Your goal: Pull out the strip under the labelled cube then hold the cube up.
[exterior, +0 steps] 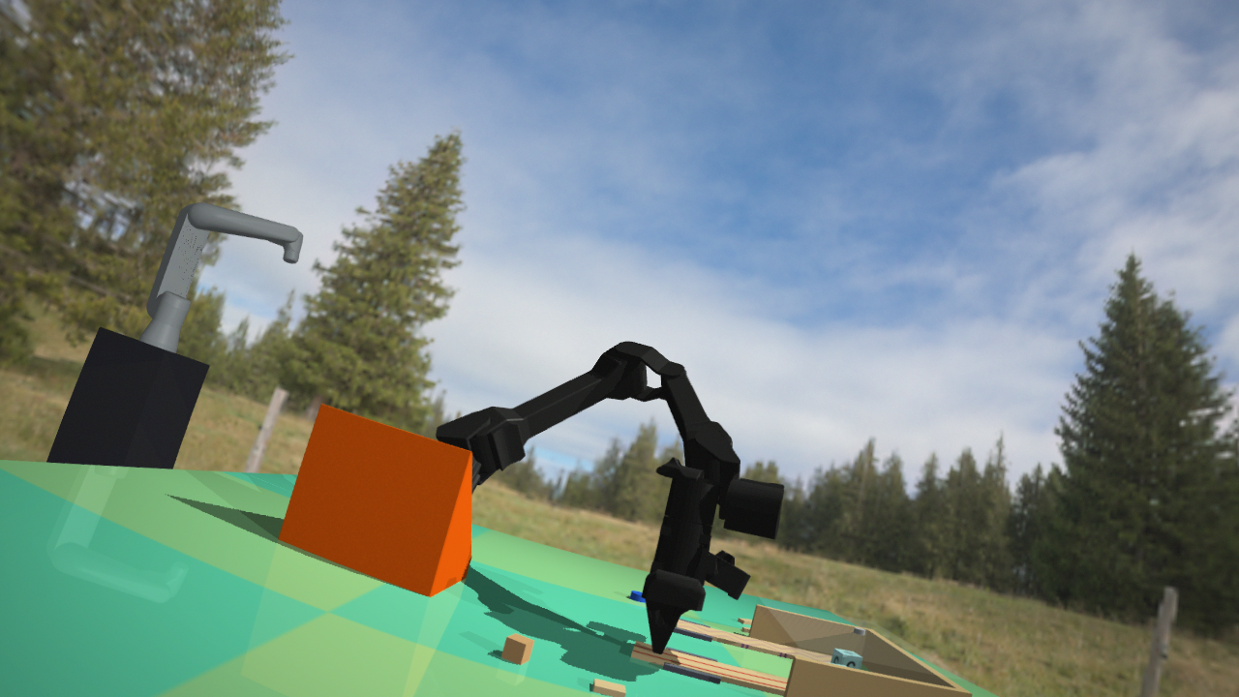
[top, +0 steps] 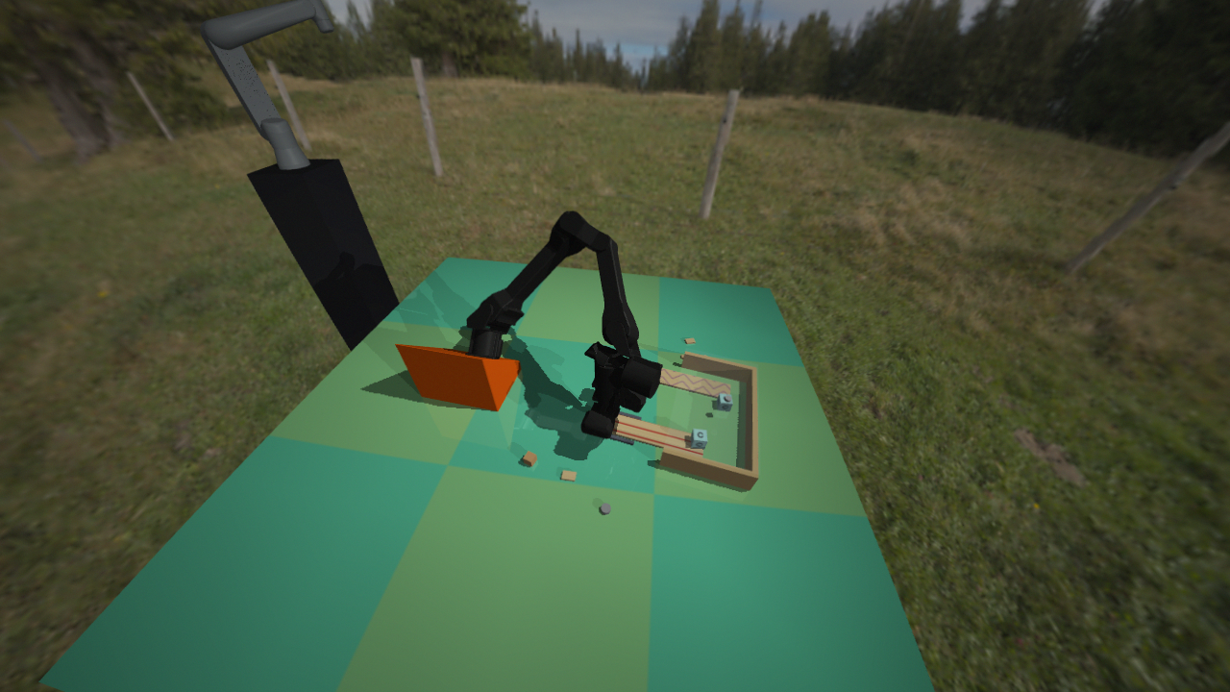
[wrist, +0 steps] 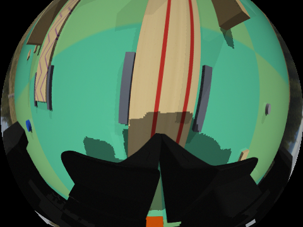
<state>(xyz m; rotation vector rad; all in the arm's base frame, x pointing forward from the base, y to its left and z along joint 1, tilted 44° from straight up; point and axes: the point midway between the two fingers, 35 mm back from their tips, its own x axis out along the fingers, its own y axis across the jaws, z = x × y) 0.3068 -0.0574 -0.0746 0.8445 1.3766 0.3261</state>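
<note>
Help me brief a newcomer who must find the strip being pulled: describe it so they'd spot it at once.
Find the three-sided wooden frame on the green mat, to the right of the orange block. Two tan strips run out of its open side; take the nearer striped strip, under the shut gripper. It bears two straight red lines, whereas the zigzag strip bears a wavy line.

Two pale wooden strips: one with red stripes (top: 655, 432), one with a zigzag pattern (top: 693, 382). Two small light-blue lettered cubes (top: 698, 438) (top: 725, 401). Three small tan wooden blocks (top: 528, 458) (top: 567, 475). One orange wedge (top: 457, 375). One three-sided wooden frame (top: 750, 419).
</note>
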